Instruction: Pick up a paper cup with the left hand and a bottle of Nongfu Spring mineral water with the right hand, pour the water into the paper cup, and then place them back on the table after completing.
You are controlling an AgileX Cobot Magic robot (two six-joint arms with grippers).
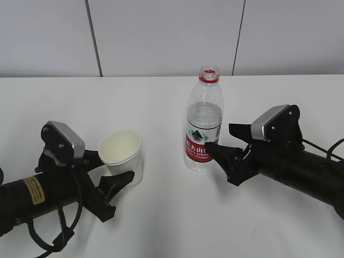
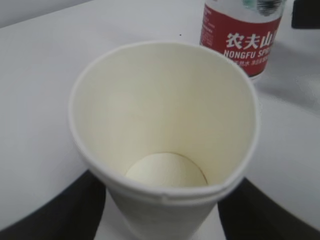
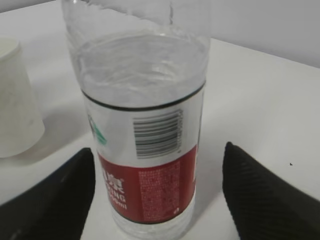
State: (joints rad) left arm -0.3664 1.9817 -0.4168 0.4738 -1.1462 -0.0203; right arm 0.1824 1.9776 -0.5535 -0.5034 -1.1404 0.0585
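A white paper cup (image 1: 122, 155) stands upright and empty on the white table (image 1: 172, 226). My left gripper (image 1: 110, 171), on the arm with the yellow sticker, is closed on the cup, with one finger against each side. The left wrist view looks into the cup (image 2: 165, 115), with the gripper (image 2: 162, 220) low around it. A clear, uncapped Nongfu Spring bottle (image 1: 204, 121) with a red label stands upright and holds water. My right gripper (image 1: 227, 142) is open and straddles its lower part without touching. The right wrist view shows the bottle (image 3: 145, 125) between the fingers (image 3: 260, 200).
A grey panelled wall (image 1: 161, 32) runs along the table's far edge. The bottle also shows beyond the cup in the left wrist view (image 2: 240, 40), and the cup at the left of the right wrist view (image 3: 15, 110). Loose black cables (image 1: 328, 148) trail off the right arm.
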